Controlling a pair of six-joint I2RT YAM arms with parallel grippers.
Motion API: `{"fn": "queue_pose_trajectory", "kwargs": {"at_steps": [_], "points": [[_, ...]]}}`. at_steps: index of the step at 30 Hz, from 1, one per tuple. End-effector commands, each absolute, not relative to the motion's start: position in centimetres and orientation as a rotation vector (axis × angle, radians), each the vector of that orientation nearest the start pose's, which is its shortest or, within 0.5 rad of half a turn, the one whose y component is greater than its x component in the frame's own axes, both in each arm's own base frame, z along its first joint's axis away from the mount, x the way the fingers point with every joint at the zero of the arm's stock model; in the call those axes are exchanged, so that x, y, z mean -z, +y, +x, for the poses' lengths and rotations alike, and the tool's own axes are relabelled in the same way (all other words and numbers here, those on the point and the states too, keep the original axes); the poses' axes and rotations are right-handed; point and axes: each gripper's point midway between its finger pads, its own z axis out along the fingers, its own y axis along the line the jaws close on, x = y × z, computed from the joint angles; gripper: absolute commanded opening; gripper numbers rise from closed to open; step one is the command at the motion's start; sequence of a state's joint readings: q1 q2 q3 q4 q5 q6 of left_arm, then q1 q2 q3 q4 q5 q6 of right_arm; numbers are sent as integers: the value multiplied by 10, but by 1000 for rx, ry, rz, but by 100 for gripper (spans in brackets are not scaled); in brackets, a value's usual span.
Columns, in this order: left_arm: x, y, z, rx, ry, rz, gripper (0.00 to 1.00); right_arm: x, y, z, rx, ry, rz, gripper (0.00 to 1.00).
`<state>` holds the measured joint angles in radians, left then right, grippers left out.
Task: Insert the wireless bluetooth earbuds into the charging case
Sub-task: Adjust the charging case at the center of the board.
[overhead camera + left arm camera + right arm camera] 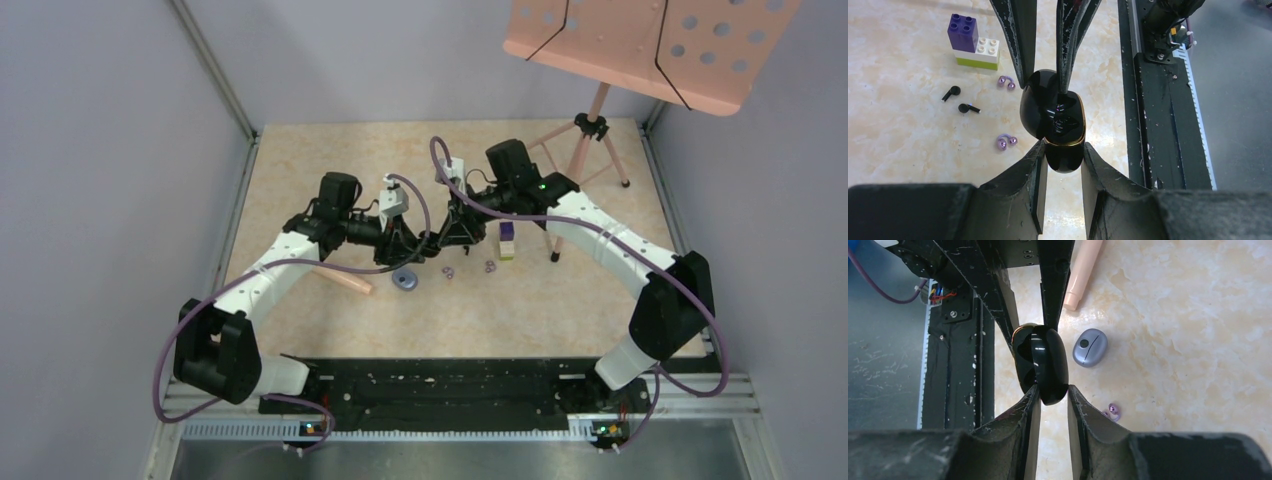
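Both grippers hold a glossy black charging case (1054, 117) with a gold rim in the air between them; it also shows in the right wrist view (1044, 364). My left gripper (1063, 150) is shut on one end of it. My right gripper (1053, 392) is shut on the other end. In the top view the grippers meet at mid-table, left (415, 243) and right (447, 238). Two black earbuds (951, 93) (968, 108) and two pale purple ring-like earbuds (1006, 82) (1005, 142) lie on the table. The case's halves stand open.
A grey-blue oval case (1090, 347) lies shut on the table near a pink cylinder (1080, 275). A purple, white and yellow block (973, 42) stands beside the buds. A pink music stand (650, 40) on a tripod stands at the back right. A black rail (440, 385) runs along the near edge.
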<state>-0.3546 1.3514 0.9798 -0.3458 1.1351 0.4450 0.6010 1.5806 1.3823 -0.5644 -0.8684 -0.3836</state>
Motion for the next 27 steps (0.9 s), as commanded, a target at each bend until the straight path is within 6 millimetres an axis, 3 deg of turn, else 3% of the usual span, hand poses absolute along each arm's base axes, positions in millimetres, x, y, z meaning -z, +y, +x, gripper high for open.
{"fn": "queue_pose_trajectory", "kwargs": {"at_steps": [1,4,9,15,27], "points": [[-221,-256,246,1199,1498,1317,0,-240,332,261,-1140,1655,-1403,22],[-222,-256,247,1199,1505,1308,1,-237,331,265,-1116,1680,-1382,13],[-220,-256,252,1188,1545,1244,37,-234,329,266,-1094,1703,-1364,0],[-225,-260,257,1269,1614,1086,54,-236,327,270,-1067,1730,-1306,0],[-213,-256,249,1292,1671,1000,56,-238,319,286,-948,1768,-1219,0]]}}
